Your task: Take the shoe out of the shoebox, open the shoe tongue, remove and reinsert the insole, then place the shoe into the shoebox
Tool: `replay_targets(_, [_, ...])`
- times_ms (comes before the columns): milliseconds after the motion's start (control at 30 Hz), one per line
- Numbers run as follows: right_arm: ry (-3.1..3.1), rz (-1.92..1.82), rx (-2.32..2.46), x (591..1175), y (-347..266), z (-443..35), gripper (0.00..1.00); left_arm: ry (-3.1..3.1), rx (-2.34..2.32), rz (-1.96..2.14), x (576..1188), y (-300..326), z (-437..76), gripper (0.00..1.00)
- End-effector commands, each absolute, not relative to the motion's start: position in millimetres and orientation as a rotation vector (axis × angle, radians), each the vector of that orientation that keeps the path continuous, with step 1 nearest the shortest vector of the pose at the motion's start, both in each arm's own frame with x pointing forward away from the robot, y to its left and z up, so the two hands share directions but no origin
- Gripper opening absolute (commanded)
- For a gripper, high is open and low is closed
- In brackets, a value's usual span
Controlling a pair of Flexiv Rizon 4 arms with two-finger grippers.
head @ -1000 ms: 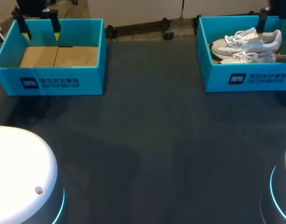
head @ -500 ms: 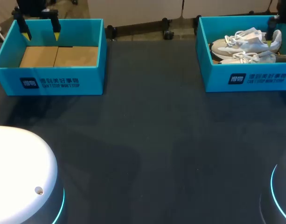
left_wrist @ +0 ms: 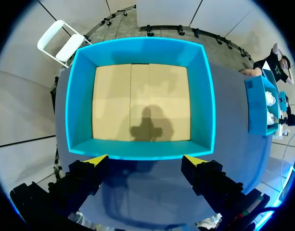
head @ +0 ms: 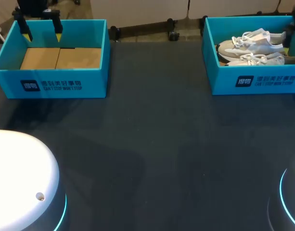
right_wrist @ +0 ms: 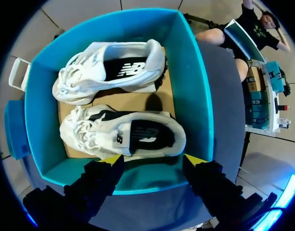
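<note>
Two white sneakers lie side by side in the teal shoebox [right_wrist: 191, 96] on its cardboard floor. The far sneaker [right_wrist: 109, 70] and the near sneaker [right_wrist: 123, 134] both have their heels toward the same end. My right gripper [right_wrist: 153, 160] hangs open over the box's near wall, its yellow tips on either side of the near sneaker's heel, not touching it. In the head view this shoebox [head: 253, 82] stands at the back right, and only a dark part of the right gripper [head: 288, 39] shows at its right end. My left gripper [head: 41, 34] is open over the other box.
A second teal box [head: 51, 84] stands at the back left, holding only a cardboard floor [left_wrist: 140, 101]. The left gripper [left_wrist: 143, 161] hovers above its near wall. Dark tabletop [head: 152, 144] stretches between and in front of the boxes.
My right gripper has shifted to the right over the shoebox, toward the sneakers' heels, and is now mostly past the head view's edge. The left arm has stayed still.
</note>
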State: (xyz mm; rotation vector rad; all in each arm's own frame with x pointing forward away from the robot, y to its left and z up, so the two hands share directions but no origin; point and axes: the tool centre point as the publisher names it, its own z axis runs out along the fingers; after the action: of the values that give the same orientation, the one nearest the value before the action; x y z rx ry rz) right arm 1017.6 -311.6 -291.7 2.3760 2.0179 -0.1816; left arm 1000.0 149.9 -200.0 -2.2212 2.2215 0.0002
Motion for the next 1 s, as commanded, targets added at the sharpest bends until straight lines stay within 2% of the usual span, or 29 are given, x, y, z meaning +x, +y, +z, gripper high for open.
replay_targets(33, [2.012,-0.191,2.399,1023.3,-319.6,-295.6,0.76,2.222,-2.221,0.000,1000.0,149.9,-200.0,1.00])
replay_targets(67, [2.009,-0.194,2.402,1023.7,-323.3,-297.1,0.78,2.222,-2.221,0.000,1000.0,149.9,-200.0,1.00])
replay_targets(333, [2.001,-0.220,2.432,1023.2,-326.5,-307.7,0.78,2.222,-2.221,0.000,1000.0,149.9,-200.0,1.00])
replay_targets(533, [2.000,-0.237,2.460,1019.5,-327.9,-321.5,0.72,2.222,-2.221,0.000,1000.0,149.9,-200.0,1.00])
replay_targets(600, [2.001,-0.246,2.462,1018.7,-328.1,-325.9,0.65,2.222,-2.221,0.000,1000.0,149.9,-200.0,1.00])
replay_targets(633, [1.999,-0.249,2.468,1018.5,-328.8,-328.2,0.65,2.222,-2.221,0.000,1000.0,149.9,-200.0,1.00])
replay_targets(700, [1.997,-0.250,2.476,1018.0,-329.6,-330.2,0.57,2.222,-2.221,0.000,1000.0,149.9,-200.0,1.00])
replay_targets(733, [1.994,-0.250,2.482,1017.6,-330.0,-332.0,0.49,2.222,-2.221,0.000,1000.0,149.9,-200.0,1.00])
replay_targets(833, [1.994,-0.247,2.486,1016.4,-329.7,-334.4,0.40,2.222,-2.221,0.000,1000.0,149.9,-200.0,1.00])
replay_targets(1000, [1.997,-0.243,2.483,1014.5,-326.1,-335.4,0.33,2.222,-2.221,0.000,1000.0,149.9,-200.0,1.00])
